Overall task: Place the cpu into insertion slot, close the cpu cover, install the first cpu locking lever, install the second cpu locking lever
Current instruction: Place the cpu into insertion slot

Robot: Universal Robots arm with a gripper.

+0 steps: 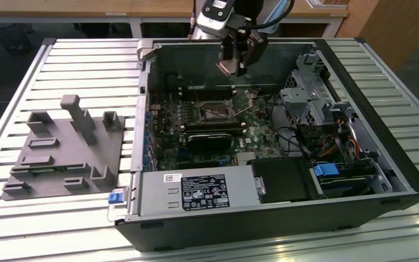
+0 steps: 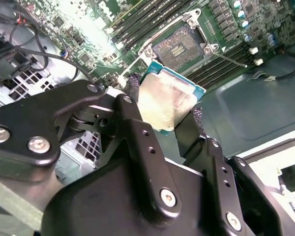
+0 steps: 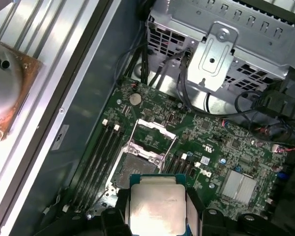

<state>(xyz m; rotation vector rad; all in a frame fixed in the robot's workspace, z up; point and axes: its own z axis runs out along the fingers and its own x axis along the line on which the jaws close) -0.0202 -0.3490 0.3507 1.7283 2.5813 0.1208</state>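
Note:
My gripper hangs over the back of the open computer case, shut on the cpu, a small flat pale square chip. In both wrist views the cpu sits clamped edge to edge between the two black fingers. It is held in the air, above and short of the insertion slot, a dark square socket on the green board. The cpu cover stands swung open at the socket's right side. A thin locking lever sticks up beside the socket.
A black upright part stands on the board just in front of the near memory slots. Long memory slots flank the socket. A metal drive cage with cables fills the exterior view's right. A grey holder fixture stands outside the case on the slatted table.

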